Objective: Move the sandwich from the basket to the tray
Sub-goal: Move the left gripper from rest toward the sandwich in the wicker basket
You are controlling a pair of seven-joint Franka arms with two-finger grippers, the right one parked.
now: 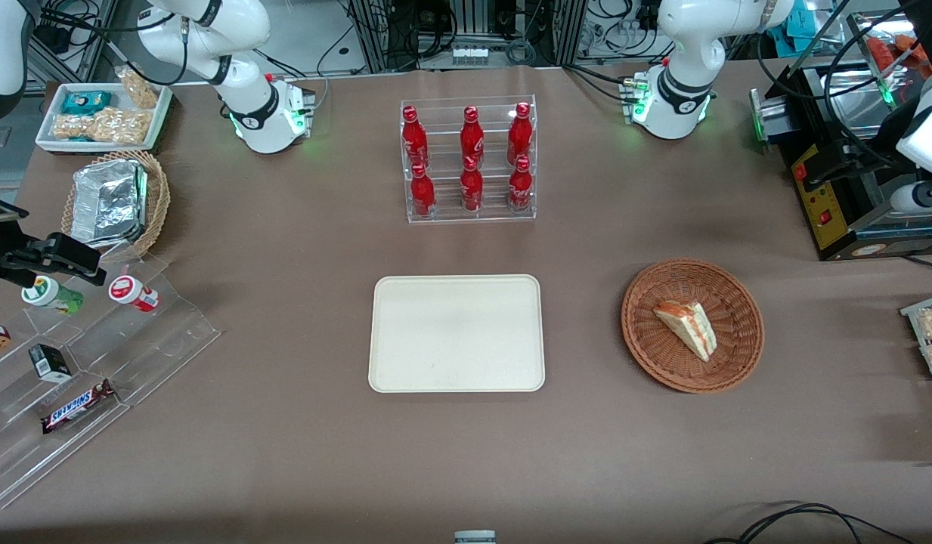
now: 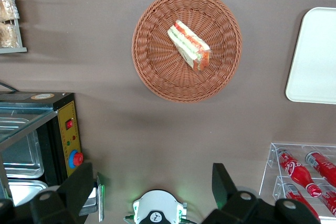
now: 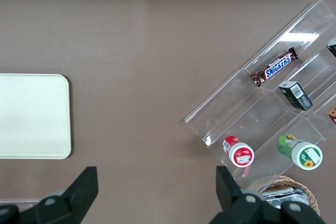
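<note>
Presently we list: one sandwich (image 1: 687, 327), wrapped, lying in the basket (image 1: 647, 347); one tray (image 1: 456, 333) beside it, toward the parked arm's end. Our gripper (image 2: 152, 184) hangs high above the table near the basket, fingers (image 2: 223, 184) wide apart, holding nothing. We judge the sandwich light, soft, crushable, its wrap slippery; grip gently across the bread faces.

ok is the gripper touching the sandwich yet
Apart. The left wrist view shows the open gripper high above the table, brown cloth plainly separating its fingers from the sandwich in the basket.
</note>
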